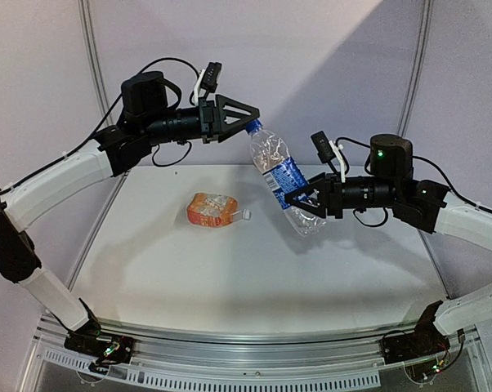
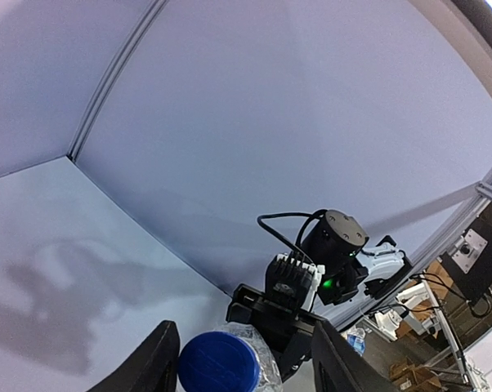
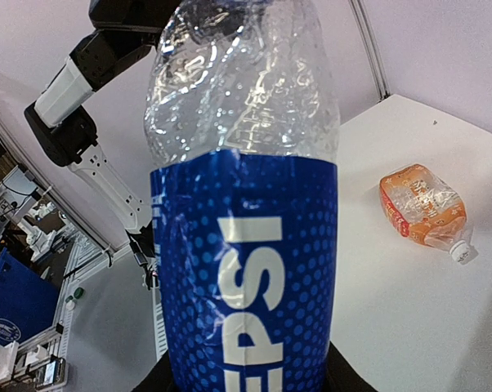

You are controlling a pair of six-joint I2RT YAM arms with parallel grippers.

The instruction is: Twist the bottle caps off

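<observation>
Location: robotics lab test cell. A white tabletop point(image 1: 254, 278) is enclosed by pale wall panels point(image 1: 328, 49) on frame posts point(image 1: 89, 49). The left arm point(image 1: 58, 184) and right arm point(image 1: 475, 224) bolt to an aluminium rail point(image 1: 254, 347) at frame bottom. Cardboard boxes point(image 2: 409, 374) and cables point(image 2: 444, 327) occupy the left wrist view's lower right.

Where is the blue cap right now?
Top view, centre: the blue cap tops the tilted bottle that the right fingers hold aloft, and it sits between the left fingers.
</observation>
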